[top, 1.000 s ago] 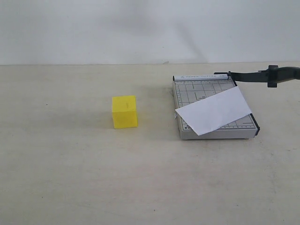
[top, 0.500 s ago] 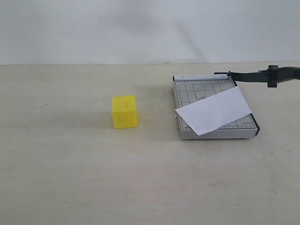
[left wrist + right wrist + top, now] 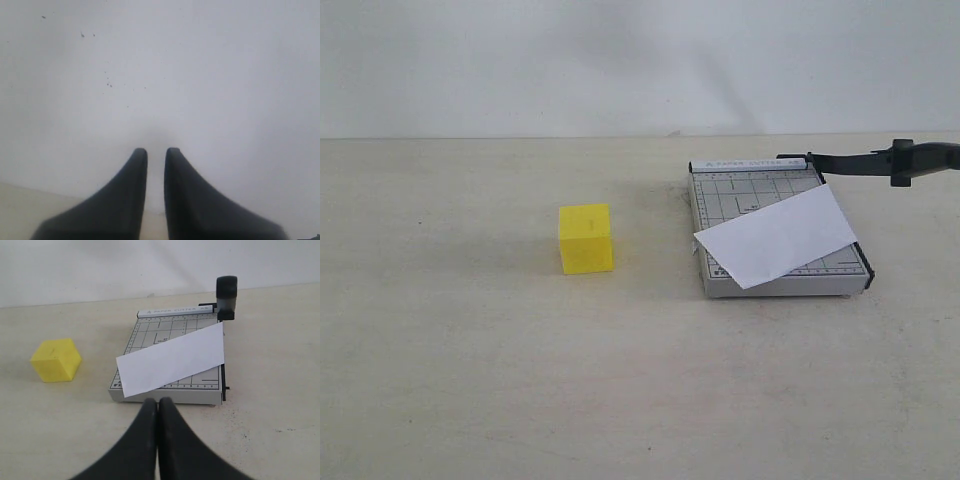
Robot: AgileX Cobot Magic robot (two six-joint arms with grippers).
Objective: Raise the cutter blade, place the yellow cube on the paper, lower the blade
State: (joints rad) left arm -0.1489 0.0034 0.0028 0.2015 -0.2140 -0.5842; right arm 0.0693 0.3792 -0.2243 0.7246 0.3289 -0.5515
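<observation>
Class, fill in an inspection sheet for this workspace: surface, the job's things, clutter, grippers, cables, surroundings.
Surface: beige table, faintly speckled.
Job's things: yellow cube stands on the table, apart from the cutter, not on the paper; the paper lies slanted across the grey cutter base; cutter blade appears raised off the base.
Clutter: nothing seen.
Grippers: left gripper almost shut, empty; right gripper shut, empty, short of the cutter.
Cables: nothing seen.
Surroundings: plain white wall behind the table.
</observation>
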